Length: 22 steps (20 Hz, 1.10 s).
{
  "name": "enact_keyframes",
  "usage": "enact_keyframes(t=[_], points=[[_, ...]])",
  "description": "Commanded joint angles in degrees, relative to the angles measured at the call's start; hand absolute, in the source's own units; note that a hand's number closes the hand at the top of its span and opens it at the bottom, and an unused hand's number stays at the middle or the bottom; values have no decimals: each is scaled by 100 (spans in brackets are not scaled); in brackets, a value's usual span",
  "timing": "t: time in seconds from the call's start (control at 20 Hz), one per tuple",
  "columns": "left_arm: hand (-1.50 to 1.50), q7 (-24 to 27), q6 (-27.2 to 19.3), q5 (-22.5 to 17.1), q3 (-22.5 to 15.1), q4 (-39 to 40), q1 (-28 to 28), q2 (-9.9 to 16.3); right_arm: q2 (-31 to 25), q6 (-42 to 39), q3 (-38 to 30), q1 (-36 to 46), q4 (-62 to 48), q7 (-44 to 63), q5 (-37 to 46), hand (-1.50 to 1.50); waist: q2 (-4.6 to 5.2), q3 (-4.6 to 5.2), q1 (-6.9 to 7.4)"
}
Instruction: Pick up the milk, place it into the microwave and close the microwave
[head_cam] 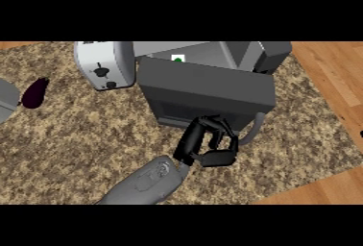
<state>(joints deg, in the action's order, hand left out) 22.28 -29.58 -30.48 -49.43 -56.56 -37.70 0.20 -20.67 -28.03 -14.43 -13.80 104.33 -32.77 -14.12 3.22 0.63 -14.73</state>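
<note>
Milk (177, 58) inside microwave (212, 50) on speckled counter (85, 139); curled empty hand (207, 144) seemingly touches door (205, 91).

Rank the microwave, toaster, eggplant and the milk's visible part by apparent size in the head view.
1. microwave
2. toaster
3. eggplant
4. milk, mostly hidden behind the microwave door, so only its visible top ranks smallest.
</note>
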Motion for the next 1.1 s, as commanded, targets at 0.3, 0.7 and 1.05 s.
enact_keyframes(t=[0.3,0.7,1.05], points=[[150,211,-108,-817,499,701,-928,-20,-411,-173,-201,278,65,393,-374,-150,112,-17,-227],[150,563,83,-1362,805,1096,-1429,-20,-565,-207,-264,587,54,578,-639,-150,200,-26,-295],[150,804,133,-1666,838,1295,-1601,-20,-777,-215,-423,735,-22,762,-800,-150,219,-31,-416]])
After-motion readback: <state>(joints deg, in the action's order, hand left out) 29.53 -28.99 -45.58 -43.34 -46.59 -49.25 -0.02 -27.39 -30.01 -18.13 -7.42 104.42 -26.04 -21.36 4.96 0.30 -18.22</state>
